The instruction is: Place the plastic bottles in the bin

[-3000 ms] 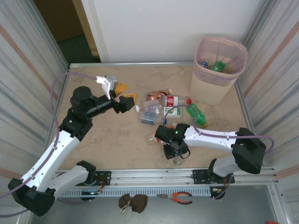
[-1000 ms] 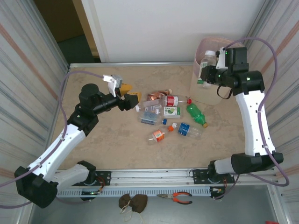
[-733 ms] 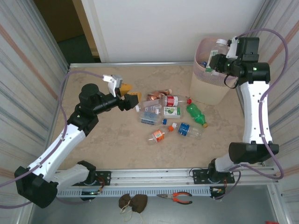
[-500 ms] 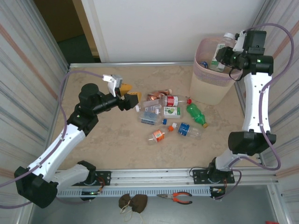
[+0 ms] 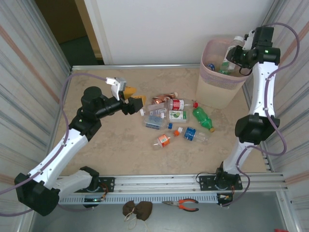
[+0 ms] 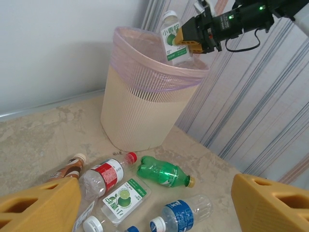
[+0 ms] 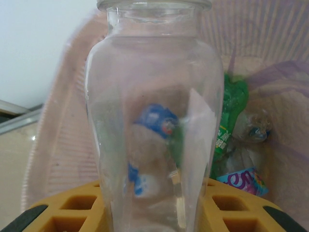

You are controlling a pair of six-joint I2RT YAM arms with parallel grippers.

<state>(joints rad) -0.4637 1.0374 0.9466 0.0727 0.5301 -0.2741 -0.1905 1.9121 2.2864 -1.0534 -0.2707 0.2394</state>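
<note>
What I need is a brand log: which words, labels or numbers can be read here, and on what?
No text reads clearly.
Too small: characters on held bottle, green-white label.
Blurred: red-label bottle.
Blurred: lime-label bottle.
Blurred: blue-label bottle.
Cut off, unreadable: letters on pink wrapper in bin.

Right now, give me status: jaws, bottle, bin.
Right gripper: jaws shut on green-label bottle, held over the bin. Left gripper: jaws open, facing loose bottles on the table. Nothing seen blocking the drop.
</note>
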